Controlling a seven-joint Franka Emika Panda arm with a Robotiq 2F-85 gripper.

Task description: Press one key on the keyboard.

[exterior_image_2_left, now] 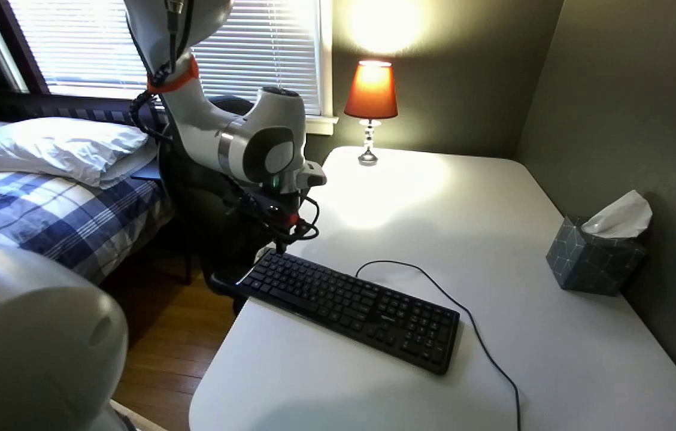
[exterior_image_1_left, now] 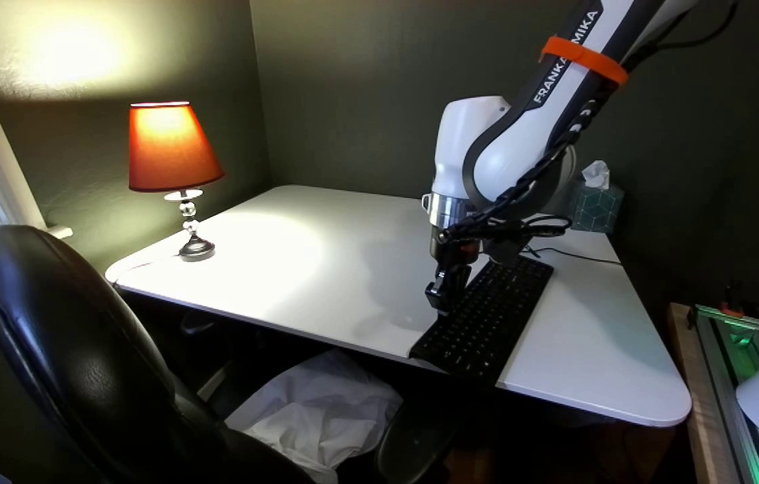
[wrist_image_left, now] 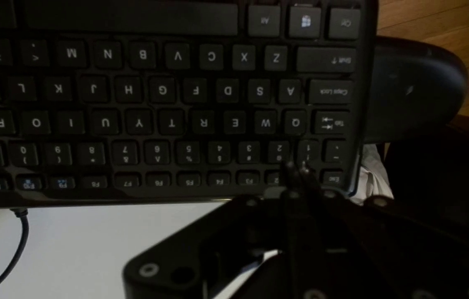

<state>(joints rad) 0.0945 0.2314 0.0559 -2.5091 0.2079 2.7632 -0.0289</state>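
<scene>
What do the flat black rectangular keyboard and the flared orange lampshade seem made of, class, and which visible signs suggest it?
The flat black rectangular keyboard: probably plastic; dull keys with rounded corners, glossier frame with a bright edge highlight. The flared orange lampshade: perhaps fabric, though paper or plastic is possible; smooth, matt, with lamplight glowing through.

FRANKA, MIKA on arm (exterior_image_1_left: 540, 134), QWERTY, digits, Caps Lock on keyboard (wrist_image_left: 163, 99)
</scene>
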